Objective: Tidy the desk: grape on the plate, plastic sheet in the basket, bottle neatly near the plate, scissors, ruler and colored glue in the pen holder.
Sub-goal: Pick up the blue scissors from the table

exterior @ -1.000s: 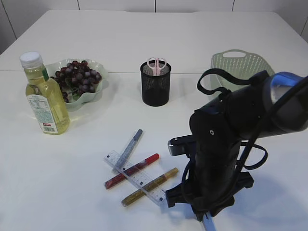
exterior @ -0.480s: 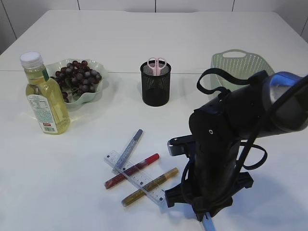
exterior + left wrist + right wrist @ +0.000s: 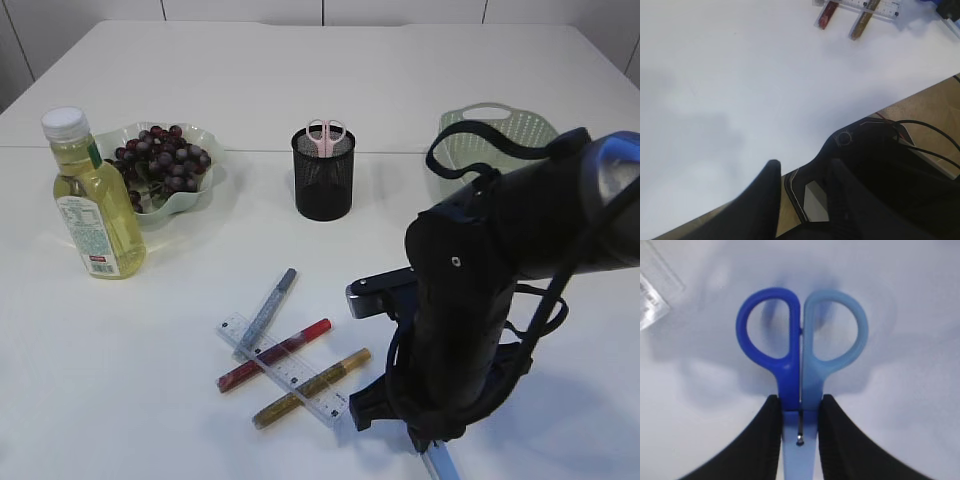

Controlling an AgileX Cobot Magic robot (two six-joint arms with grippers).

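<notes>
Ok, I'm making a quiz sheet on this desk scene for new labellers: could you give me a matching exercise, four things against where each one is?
Things:
1. grapes
2. pink scissors
3. blue scissors
4. ruler

Places:
A. handles sticking out of the pen holder
B. on the plate
C. lying on the table among the glue pens
D. between the fingers of the right end effector

Pairs: 1-B, 2-A, 3-D, 4-C
</notes>
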